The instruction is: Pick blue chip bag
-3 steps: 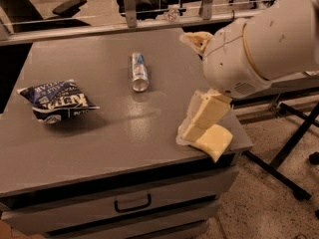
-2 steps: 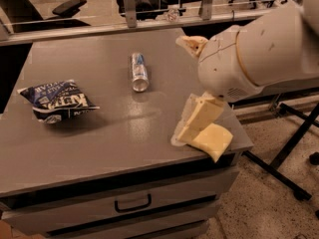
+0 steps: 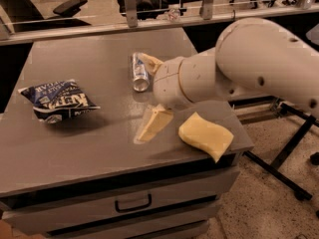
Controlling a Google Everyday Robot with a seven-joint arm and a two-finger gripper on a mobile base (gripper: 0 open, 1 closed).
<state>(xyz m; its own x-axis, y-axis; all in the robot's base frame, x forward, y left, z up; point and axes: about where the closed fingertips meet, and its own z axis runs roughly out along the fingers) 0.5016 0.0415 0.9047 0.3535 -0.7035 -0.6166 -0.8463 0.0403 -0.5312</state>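
Note:
The blue chip bag (image 3: 60, 101) lies flat on the left part of the grey table (image 3: 75, 148), dark blue with white lettering. My gripper (image 3: 149, 93) hangs over the middle of the table, well to the right of the bag and not touching it. Its two pale fingers are spread wide apart, one beside the can and one (image 3: 153, 124) reaching down near the table top. Nothing is between them. The thick white arm (image 3: 259, 63) comes in from the right.
A slim silver-blue can (image 3: 139, 72) lies on its side just behind the gripper. A wavy yellow sponge (image 3: 205, 135) sits at the table's front right corner. A drawer with a handle (image 3: 133, 203) is below the top. A rail and office chairs stand behind.
The arm has swung left from over the sponge toward the middle of the table, closer to the can and the bag. The bag, can and sponge have not moved.

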